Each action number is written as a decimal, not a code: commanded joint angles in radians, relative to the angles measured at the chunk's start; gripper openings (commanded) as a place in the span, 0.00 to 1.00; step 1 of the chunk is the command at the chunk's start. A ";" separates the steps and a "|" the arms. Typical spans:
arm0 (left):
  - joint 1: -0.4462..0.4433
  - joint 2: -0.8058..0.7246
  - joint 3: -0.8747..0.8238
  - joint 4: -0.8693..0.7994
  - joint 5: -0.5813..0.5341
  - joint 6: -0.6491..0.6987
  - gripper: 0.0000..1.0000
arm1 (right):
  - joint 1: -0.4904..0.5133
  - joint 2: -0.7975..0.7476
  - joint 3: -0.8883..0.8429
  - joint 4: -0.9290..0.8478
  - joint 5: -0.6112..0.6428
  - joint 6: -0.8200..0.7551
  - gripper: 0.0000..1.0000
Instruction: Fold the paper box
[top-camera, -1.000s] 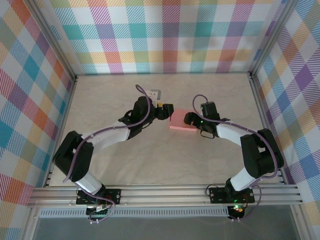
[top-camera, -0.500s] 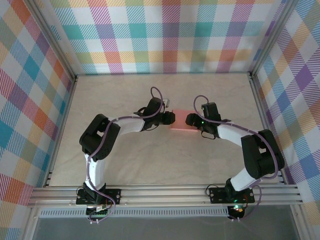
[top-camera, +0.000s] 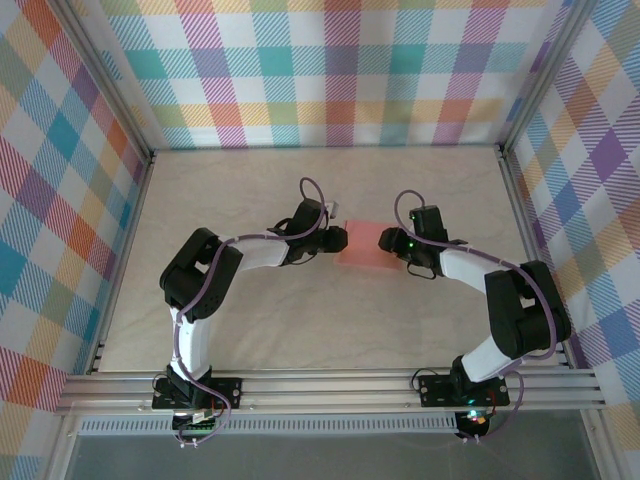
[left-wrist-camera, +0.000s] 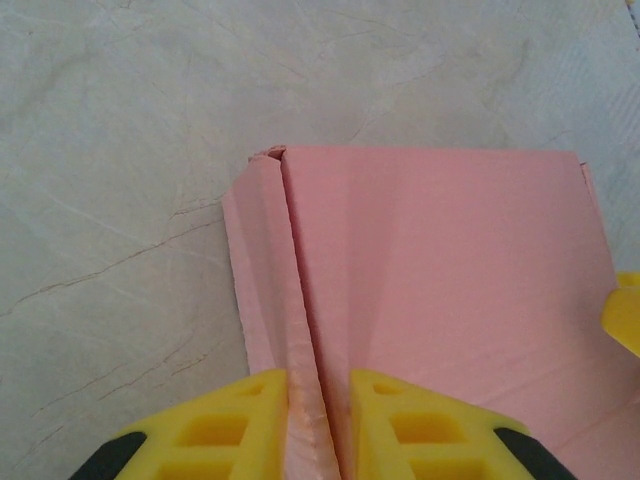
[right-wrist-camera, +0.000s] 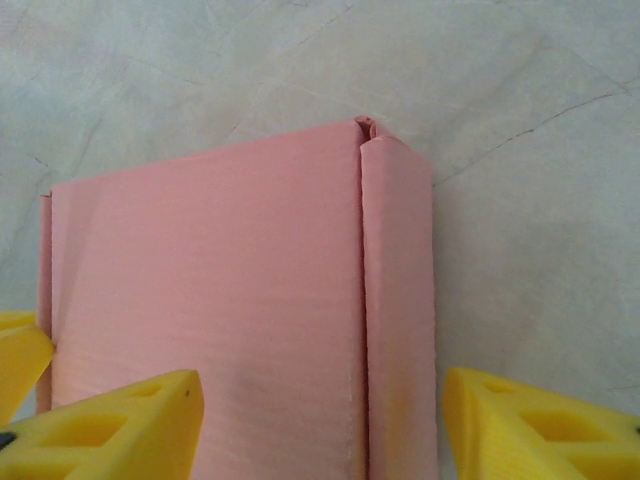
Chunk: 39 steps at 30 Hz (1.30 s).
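The salmon-pink paper box (top-camera: 362, 244) lies flat mid-table between both grippers. My left gripper (top-camera: 338, 238) is at its left edge. In the left wrist view the box (left-wrist-camera: 450, 280) has a raised side fold, and my left gripper (left-wrist-camera: 318, 400) is shut on that fold, its yellow fingers (left-wrist-camera: 235, 420) pressed against both faces. My right gripper (top-camera: 390, 241) is at the box's right edge. In the right wrist view the box (right-wrist-camera: 220, 290) shows a folded-over side wall (right-wrist-camera: 398, 300). My right gripper (right-wrist-camera: 320, 410) stands open astride that wall, with its fingers apart from the card.
A small white piece is part of the left gripper. Checked walls and aluminium posts (top-camera: 520, 190) close off the table's sides and back, and rails (top-camera: 320, 385) run along the near edge. Bare tabletop (top-camera: 300, 320) lies in front of the box.
The left arm changed pose and moved in to the box's left edge, and its jaws closed on the side fold. The right jaws narrowed around the right side wall.
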 joint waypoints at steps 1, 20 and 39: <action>0.010 0.033 -0.033 -0.010 -0.015 -0.007 0.22 | -0.013 0.000 -0.015 0.033 -0.024 0.017 0.61; 0.085 0.049 -0.119 0.149 0.146 -0.141 0.21 | -0.095 0.078 -0.064 0.232 -0.350 0.140 0.88; 0.088 -0.001 -0.119 0.122 0.157 -0.078 0.25 | -0.124 0.105 -0.093 0.469 -0.536 0.324 0.48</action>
